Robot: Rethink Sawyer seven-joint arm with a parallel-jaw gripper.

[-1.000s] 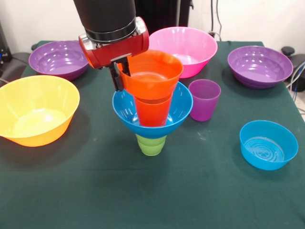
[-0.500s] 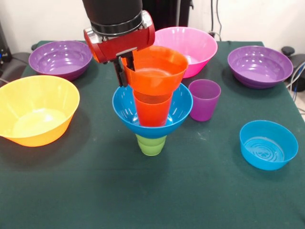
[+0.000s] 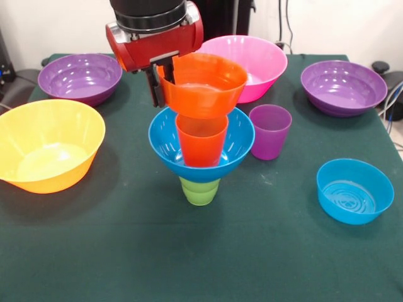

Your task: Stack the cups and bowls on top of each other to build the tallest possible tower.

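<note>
Pinching the small orange bowl (image 3: 203,87) by its thin rim, my gripper (image 3: 158,85) trusts this light, stiff, slippery plastic above the orange cup (image 3: 201,139).

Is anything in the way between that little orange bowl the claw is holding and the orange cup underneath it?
Nothing visible. The gripper holds the small orange bowl by its rim right above the orange cup, whose open mouth is clear.

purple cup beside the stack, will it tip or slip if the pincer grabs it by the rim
The purple cup looks like thin plastic, so it is probably light and may flex at the rim. It is taller than wide with a narrower base, so a sideways nudge could tip it. Its smooth wall might slip.
</note>
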